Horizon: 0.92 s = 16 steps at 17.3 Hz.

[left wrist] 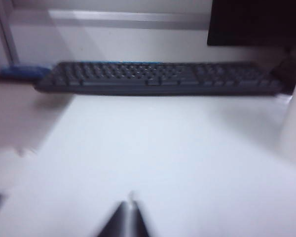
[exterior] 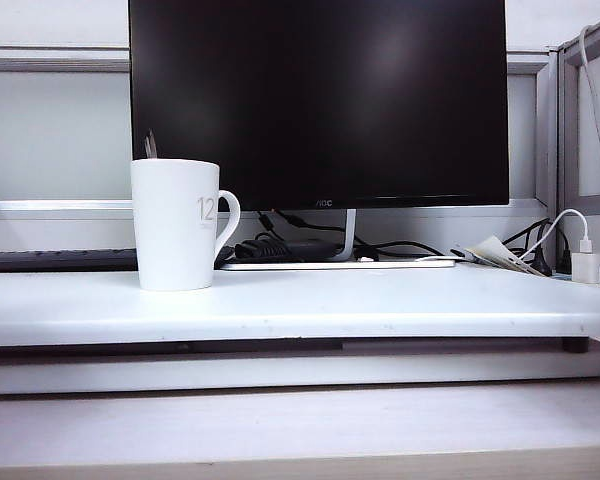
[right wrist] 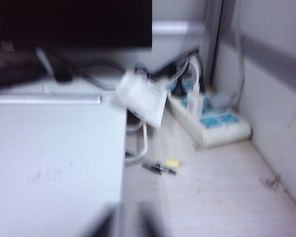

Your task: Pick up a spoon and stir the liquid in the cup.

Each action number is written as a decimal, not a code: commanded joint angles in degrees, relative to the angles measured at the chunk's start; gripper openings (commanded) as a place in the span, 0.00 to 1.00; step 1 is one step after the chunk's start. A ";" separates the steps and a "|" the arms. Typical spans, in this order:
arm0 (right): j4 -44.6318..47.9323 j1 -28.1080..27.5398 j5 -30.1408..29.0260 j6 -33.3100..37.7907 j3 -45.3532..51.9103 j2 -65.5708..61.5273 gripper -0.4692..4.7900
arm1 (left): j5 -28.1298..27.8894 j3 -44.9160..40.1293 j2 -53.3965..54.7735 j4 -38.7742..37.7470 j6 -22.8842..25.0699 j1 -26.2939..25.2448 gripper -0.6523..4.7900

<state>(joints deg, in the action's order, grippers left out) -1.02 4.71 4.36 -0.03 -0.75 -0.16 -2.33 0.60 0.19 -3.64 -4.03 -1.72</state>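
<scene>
Both shut claws, left (left wrist: 124, 217) and right (right wrist: 123, 219), appear only wrist-side.

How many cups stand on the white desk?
1. The cup stands on the left part of the desk, in front of the monitor's left edge, with a spoon handle showing above its rim. No other cup shows.

exterior low, level, facing monitor (exterior: 318, 100); wrist views angled down; monitor shared.
</scene>
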 commanded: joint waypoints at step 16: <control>8.85 16.85 -33.92 4.96 -64.65 -64.39 1.00 | 24.94 35.78 40.37 12.87 -7.80 11.69 1.00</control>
<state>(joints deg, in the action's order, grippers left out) 12.51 18.63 -28.23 4.86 -63.22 -61.34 26.83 36.01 40.18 10.09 -14.59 8.69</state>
